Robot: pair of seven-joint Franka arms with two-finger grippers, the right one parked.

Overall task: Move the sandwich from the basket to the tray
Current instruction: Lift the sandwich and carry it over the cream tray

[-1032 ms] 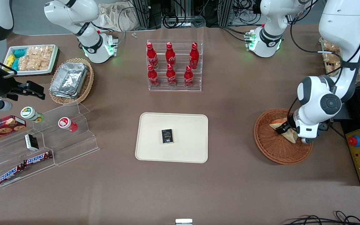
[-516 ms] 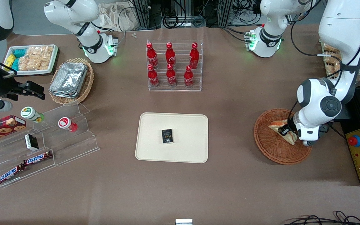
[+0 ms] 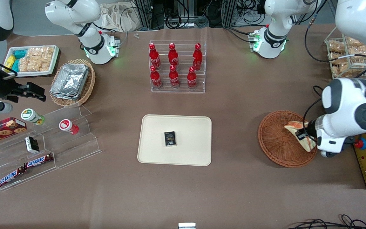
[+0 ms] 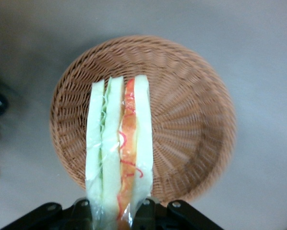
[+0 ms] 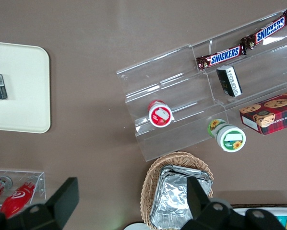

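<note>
Pretty even overhead room light here, nothing harsh. The table (image 3: pixel 233 190) looks flat brown with only soft, short shadows hugging things, like the one under the basket (image 3: pixel 275 143) at about 7 o'clock. The foil trays (image 3: pixel 70 79) catch some glare. The wrist shot is soft: the sandwich (image 4: pixel 118 153) held by the gripper (image 4: pixel 112 215) is fairly crisp, the basket weave blurs toward its rim.

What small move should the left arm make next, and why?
Probably carry it toward the tray. The gripper is shut on the sandwich, which appears lifted above the basket, while the tray holds only a small dark box.
</note>
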